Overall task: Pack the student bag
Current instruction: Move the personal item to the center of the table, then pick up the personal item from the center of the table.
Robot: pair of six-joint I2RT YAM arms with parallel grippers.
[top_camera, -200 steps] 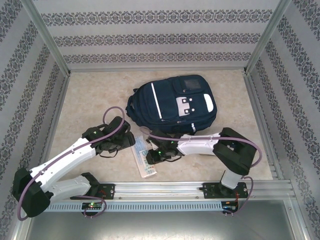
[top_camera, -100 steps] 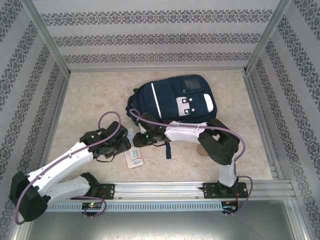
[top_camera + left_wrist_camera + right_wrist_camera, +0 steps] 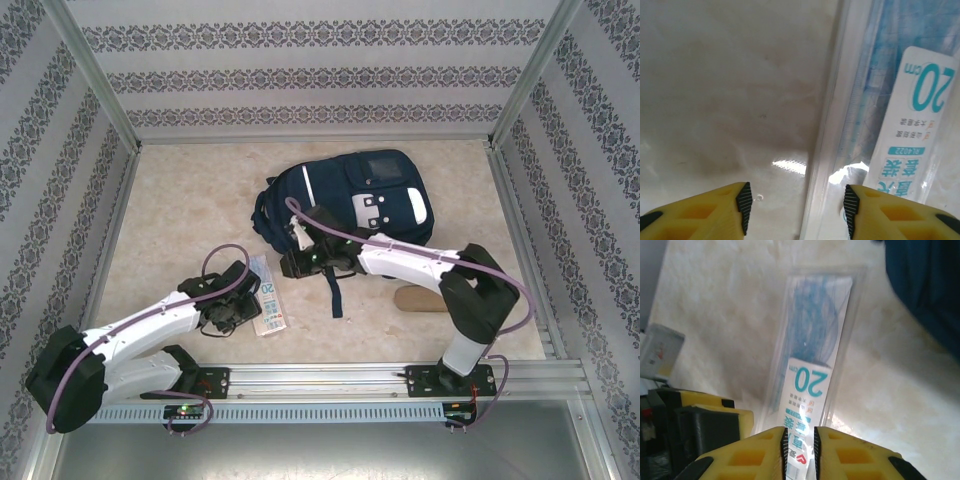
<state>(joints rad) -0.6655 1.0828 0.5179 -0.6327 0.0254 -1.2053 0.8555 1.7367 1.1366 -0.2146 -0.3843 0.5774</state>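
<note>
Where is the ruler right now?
In the top view, the ruler lies on the table left of centre, right beside the left gripper, on the near side of the bag.

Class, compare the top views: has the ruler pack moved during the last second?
Yes. Judged against the near rail, the ruler pack has slid left and slightly farther from it.

beige marbled table [image 3: 180, 200], navy student bag [image 3: 340, 205] lying flat, clear ruler packet [image 3: 268, 300] nearer the front, tan piece [image 3: 420, 298] right
</note>
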